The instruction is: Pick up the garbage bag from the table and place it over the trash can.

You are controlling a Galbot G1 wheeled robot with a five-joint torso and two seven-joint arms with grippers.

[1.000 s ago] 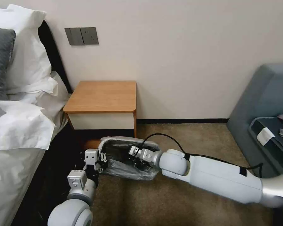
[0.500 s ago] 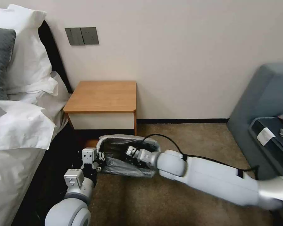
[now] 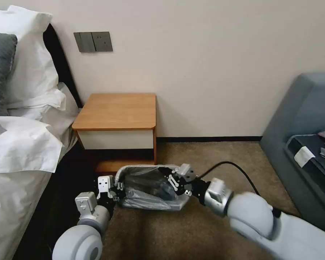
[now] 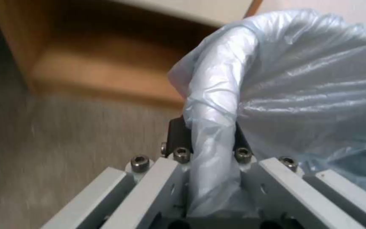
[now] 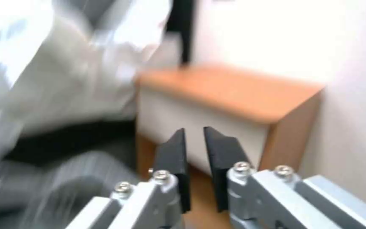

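Carpeted floor runs between a bed on our left and a grey sofa on our right, with the table (image 3: 115, 112) against the wall, its orange-brown top bare. In front of it our left gripper holds the trash can (image 3: 153, 206) in the air, almost wholly wrapped by the garbage bag (image 3: 148, 182), whose grey plastic drapes the rim and sags into the mouth.

At the bin's left end our left gripper (image 3: 116, 187) is clamped on the bag-covered rim; the left wrist view shows the plastic pinched between the dark pads (image 4: 176, 135). At the bin's right end our right gripper (image 3: 175, 180) sits just above the bag, its fingers (image 5: 172, 152) nearly closed with nothing between them.

Inside the bin we can make out only dark, slack liner, though the view there is too dim to be sure. Our worry is the right side: unheld, the thin film could slip off the rim if the left pulls, or tear at the pinch.
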